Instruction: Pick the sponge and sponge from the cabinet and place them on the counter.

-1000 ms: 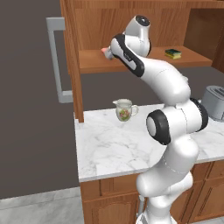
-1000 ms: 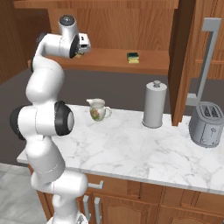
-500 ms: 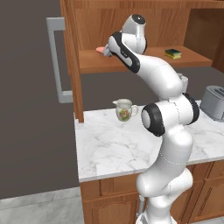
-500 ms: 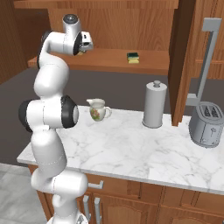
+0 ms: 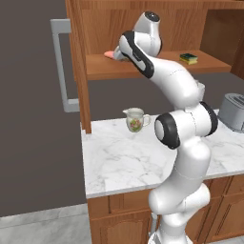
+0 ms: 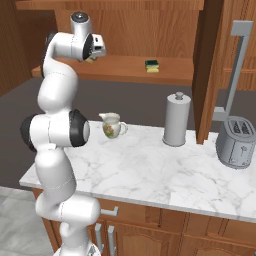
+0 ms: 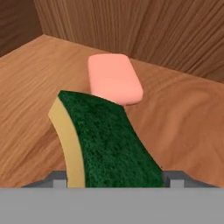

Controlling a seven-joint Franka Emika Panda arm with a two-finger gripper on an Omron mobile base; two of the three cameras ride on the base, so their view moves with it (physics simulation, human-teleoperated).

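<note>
Sponge (image 7: 109, 140) sits directly at the tool in the hand view, lower centre of frame: dark green scouring face turned to the camera, yellow body showing as a strip along its left edge. Grey finger tips (image 7: 175, 180) are just visible at either side of its lower end. Fingers flank it on both sides, and are holding it. Whether it is lifted off the shelf yet I cannot tell.

Pink block (image 7: 114, 78) lies flat on the wooden shelf (image 7: 183, 127) just beyond the sponge, upper centre of the hand view. Near, possibly touching; it is not wanted, so the grasp has to take the sponge alone.

Base views: arm reaches up into the cabinet (image 5: 78, 62), hand at the left part of the shelf in the upper centre of the left base view. Tool (image 6: 91, 57) is mostly hidden behind the wrist there.

Second sponge (image 6: 152, 65) lies well apart to the right on the same shelf, untouched; also seen in the left base view, upper right.

Tabletop (image 5: 119, 162) below carries a floral jug (image 5: 135, 119), a paper towel roll (image 6: 177, 119) and a toaster (image 6: 236, 141); bare marble remains in front for setting both sponges down.

Judgement: grasp of the first sponge in hand; nothing delivered yet.
</note>
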